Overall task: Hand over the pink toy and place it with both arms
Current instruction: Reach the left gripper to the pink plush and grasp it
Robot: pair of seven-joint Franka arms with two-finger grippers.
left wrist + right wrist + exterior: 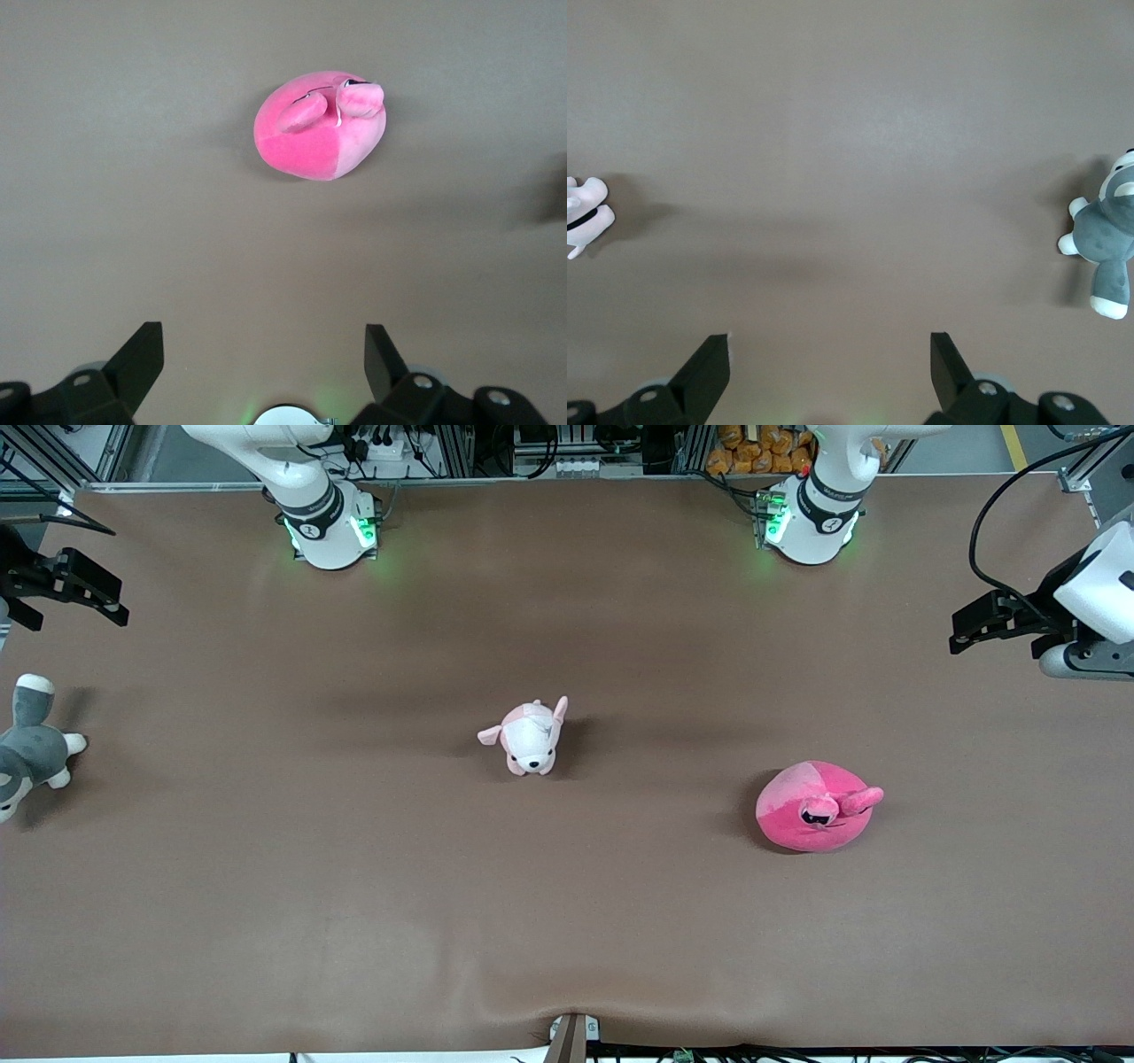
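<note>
Both grippers (257, 367) (824, 367) spread, seemingly idle

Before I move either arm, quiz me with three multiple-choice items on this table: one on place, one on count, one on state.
1. Where does the pink toy lie?
A. toward the left arm's end of the table
B. beside the grey-and-white plush
C. on top of the puppy plush

2. How many plush toys are on the table?
A. two
B. three
C. four

3. What state is the left gripper in?
A. shut on the pink toy
B. shut on nothing
C. open, holding nothing

Answers:
1 A, it sits alone nearer the left arm's base.
2 B, pink toy, puppy plush and grey-and-white plush.
3 C, the left wrist view shows its jaws spread, toy apart on the table.
</note>
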